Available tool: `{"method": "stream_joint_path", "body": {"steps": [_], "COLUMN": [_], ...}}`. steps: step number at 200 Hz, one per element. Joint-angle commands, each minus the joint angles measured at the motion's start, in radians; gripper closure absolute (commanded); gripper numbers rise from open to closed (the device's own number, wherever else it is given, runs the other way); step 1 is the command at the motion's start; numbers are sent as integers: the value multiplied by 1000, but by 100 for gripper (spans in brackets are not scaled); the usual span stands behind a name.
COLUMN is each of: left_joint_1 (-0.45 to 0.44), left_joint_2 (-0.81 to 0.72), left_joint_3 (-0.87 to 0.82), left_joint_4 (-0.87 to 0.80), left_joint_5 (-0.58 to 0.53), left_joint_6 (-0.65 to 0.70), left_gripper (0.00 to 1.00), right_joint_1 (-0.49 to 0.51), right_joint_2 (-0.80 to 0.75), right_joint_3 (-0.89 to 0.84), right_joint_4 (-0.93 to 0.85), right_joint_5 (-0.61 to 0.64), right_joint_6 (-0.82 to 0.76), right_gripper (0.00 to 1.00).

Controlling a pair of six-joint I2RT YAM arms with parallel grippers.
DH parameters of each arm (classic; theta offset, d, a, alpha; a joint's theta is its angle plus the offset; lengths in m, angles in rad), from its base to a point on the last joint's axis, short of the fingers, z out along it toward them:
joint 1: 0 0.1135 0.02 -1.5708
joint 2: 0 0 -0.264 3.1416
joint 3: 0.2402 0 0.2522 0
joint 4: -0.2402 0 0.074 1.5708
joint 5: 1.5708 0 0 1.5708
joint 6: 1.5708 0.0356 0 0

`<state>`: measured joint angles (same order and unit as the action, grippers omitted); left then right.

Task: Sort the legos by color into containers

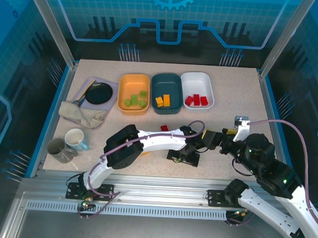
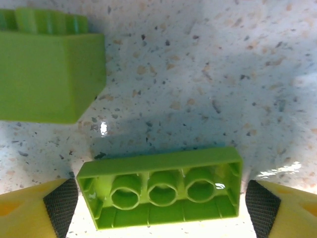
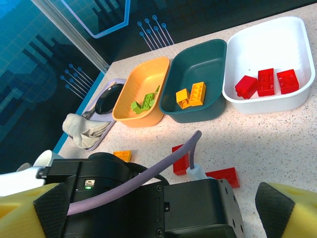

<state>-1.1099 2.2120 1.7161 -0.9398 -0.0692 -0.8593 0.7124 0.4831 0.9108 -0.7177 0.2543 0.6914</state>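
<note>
A green brick point(image 2: 163, 188) lies hollow side up on the table between my left gripper's point(image 2: 162, 203) fingers. The gripper is open; the left pad point(image 2: 62, 206) sits at the brick's end and a sliver of table shows at the right pad point(image 2: 262, 206). A second green brick point(image 2: 47, 74) lies beyond. My right gripper point(image 3: 161, 208) is open and holds nothing, just to the right of the left wrist point(image 1: 182, 155). The orange tub point(image 1: 134, 83) holds green bricks, the teal tub point(image 1: 167, 82) orange ones, the white tub point(image 1: 198, 79) red ones. Loose on the table are an orange brick point(image 3: 121, 155) and two red bricks point(image 3: 182, 159) point(image 3: 224, 176).
A lavender tray point(image 1: 111, 84) with a black item stands at the back left, a crumpled cloth point(image 1: 82, 115) in front of it. Two mugs point(image 1: 75, 139) point(image 1: 58, 150) stand near the left front edge. The left arm point(image 1: 147, 139) stretches across the table's middle.
</note>
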Motion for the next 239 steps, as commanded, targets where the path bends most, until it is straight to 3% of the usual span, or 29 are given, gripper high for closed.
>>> {"method": "stream_joint_path", "body": {"steps": [1,46,94,146,192,239], "left_joint_1": [-1,4,8,37,163,418], "left_joint_2": [30,52,25,-130,-319,-436], "left_joint_3": [23,25,19,7,-70,-109], "left_joint_4": [-29,-23,-27,-84,-106,-102], "left_joint_5": [-6,-25,-63,-117,-117,-104], "left_joint_6": [-34,-35,-23,-17,-14,74], "left_gripper": [13,29,34,34,35,35], "right_joint_1": [-14,-13,-15,-15,-16,-38], "right_joint_2": [-12,-8,-6,-7,78,314], "right_joint_3": [-10,-18,-24,13,98,138], "right_joint_4": [-12,-7,-15,-59,47,251], "right_joint_5": [-5,-19,-39,-57,-81,-199], "right_joint_6": [-9,-5,-7,-38,-68,-75], "right_gripper": [0,0,0,0,0,1]}}
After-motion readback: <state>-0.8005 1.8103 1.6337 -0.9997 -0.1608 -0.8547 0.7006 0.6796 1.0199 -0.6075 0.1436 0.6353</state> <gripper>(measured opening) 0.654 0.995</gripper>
